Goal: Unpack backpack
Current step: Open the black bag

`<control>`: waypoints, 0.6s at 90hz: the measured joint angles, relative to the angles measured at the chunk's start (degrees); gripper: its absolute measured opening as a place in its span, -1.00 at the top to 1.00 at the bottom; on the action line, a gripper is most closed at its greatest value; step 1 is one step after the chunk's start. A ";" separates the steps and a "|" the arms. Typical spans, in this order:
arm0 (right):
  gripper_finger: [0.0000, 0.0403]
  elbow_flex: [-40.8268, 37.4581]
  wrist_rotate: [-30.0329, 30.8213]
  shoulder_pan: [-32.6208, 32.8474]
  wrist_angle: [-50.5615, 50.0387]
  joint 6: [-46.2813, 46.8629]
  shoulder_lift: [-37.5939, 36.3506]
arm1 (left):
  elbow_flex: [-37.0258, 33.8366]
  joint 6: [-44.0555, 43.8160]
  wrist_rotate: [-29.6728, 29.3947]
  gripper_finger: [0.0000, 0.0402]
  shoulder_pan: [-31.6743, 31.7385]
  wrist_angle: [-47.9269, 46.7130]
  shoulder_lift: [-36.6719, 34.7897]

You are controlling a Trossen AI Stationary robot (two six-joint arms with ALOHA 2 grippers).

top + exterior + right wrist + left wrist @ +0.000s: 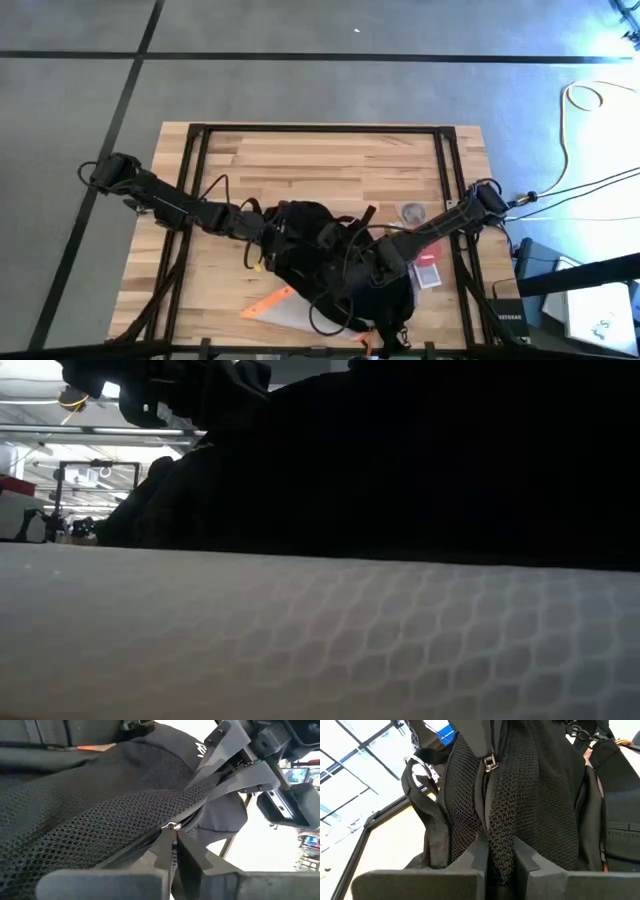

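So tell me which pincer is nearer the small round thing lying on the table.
Right. The right pincer is in the backpack just below the round thing; the left pincer grips the backpack's far side.

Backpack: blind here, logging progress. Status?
Left gripper shut on backpack mesh. Right gripper shut at zipper pull. Backpack not visibly open. Pouch alongside.

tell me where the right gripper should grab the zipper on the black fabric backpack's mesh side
Best at the small silver metal zipper pull, which stands free of the black mesh on the black fabric backpack, at the end of the zipper line. Come along that line with the right gripper, whose fingers already bracket it. The left gripper pinches a mesh fold nearby, likely keeping the fabric taut.
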 joint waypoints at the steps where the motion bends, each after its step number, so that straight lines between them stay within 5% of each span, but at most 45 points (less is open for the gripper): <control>1: 1.00 0.00 -0.18 0.00 0.01 0.18 0.00 | 0.01 0.01 0.01 0.92 -0.01 0.00 0.00; 54: 1.00 0.09 -5.26 0.35 -5.02 7.37 -0.02 | 0.14 -0.55 0.03 0.92 0.02 -1.53 0.00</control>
